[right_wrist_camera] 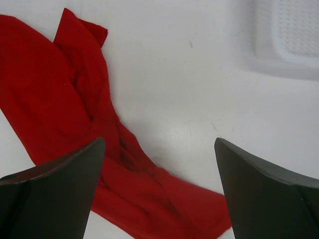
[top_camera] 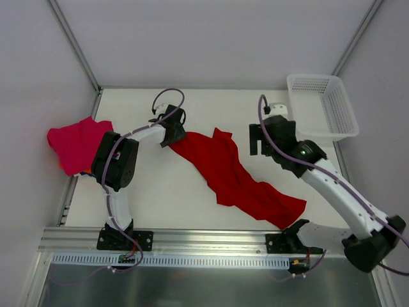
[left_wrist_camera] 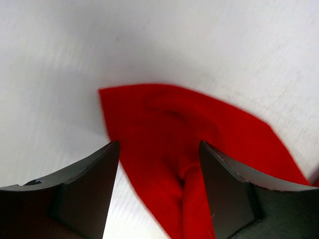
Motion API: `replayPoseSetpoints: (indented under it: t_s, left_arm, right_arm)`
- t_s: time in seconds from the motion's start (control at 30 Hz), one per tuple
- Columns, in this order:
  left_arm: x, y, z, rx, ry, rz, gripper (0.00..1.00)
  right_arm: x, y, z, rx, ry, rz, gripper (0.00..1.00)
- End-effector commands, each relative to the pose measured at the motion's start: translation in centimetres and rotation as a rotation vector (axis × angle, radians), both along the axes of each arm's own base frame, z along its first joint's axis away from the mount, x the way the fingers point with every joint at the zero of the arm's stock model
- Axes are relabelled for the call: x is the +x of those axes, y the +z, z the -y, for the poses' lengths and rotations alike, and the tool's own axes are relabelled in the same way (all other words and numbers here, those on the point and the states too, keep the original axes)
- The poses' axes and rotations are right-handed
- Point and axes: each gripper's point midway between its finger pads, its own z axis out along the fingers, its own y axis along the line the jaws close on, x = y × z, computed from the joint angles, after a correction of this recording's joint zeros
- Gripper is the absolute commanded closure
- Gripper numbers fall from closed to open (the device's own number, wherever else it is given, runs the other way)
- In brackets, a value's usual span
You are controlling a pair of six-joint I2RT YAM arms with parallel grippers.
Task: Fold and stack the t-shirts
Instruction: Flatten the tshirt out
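The red t-shirt (top_camera: 236, 176) lies in a twisted band across the table (top_camera: 160, 198), running from left of centre on the far side down to the near right. The left gripper (left_wrist_camera: 158, 147) hangs over its far-left end, its 2 fingers partly apart with red cloth between them and no pinch visible. The right gripper (right_wrist_camera: 159, 142) stands wide open and empty above bare table, just right of the shirt's far corner. A magenta-pink t-shirt (top_camera: 77, 142) lies bunched at the table's left edge. A white basket (top_camera: 345, 115) sits at the far right.
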Motion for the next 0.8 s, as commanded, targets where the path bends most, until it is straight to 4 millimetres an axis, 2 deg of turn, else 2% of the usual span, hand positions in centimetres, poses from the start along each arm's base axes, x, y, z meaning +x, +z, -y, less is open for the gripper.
replayPoseSetpoints:
  t_s: [0.0, 0.03, 0.1, 0.13, 0.23, 0.3, 0.4, 0.43, 0.47, 0.57, 0.77]
  left_arm:
    - [-1.3, 3.8, -1.3, 0.044, -0.016, 0.056, 0.35]
    - [-1.5, 4.4, -1.6, 0.054, -0.013, 0.071, 0.35]
    - [-2.3, 5.6, -2.6, 0.082, 0.007, 0.099, 0.35]
    - [-2.5, 6.6, -2.9, 0.081, 0.014, 0.123, 0.34]
    - [-3.6, 6.7, -4.2, 0.114, 0.046, 0.129, 0.34]
    - [-3.6, 6.6, -4.5, 0.132, 0.045, 0.128, 0.34]
    - [-2.8, 5.1, -4.4, 0.164, 0.037, 0.096, 0.34]
    - [-2.7, 3.6, -4.1, 0.17, 0.025, 0.06, 0.34]
    - [-2.1, 3.3, -3.7, 0.164, 0.018, 0.057, 0.34]
    - [-2.1, 1.1, -3.5, 0.168, 0.02, 0.009, 0.35]
    - [-1.8, -1.0, -3.9, 0.209, 0.035, -0.023, 0.35]
  right_arm:
    - [4.6, 1.0, -5.4, 0.106, 0.123, 0.05, 0.04]
    - [5.4, -0.4, -6.4, 0.097, 0.136, 0.007, 0.05]
    - [6.5, -0.7, -7.8, 0.118, 0.153, 0.0, 0.05]
    - [6.9, -1.7, -8.4, 0.117, 0.165, -0.026, 0.05]
    - [7.8, -2.3, -9.3, 0.119, 0.176, -0.035, 0.04]
    - [8.4, -3.4, -9.5, 0.102, 0.181, -0.058, 0.05]
    - [8.8, -4.3, -9.9, 0.113, 0.185, -0.081, 0.05]
    - [8.7, -4.6, -9.9, 0.117, 0.187, -0.088, 0.05]
    - [8.7, -4.7, -10.1, 0.125, 0.19, -0.085, 0.05]
    - [8.3, -5.3, -9.7, 0.123, 0.185, -0.091, 0.04]
    - [7.5, -5.4, -8.8, 0.133, 0.178, -0.082, 0.05]
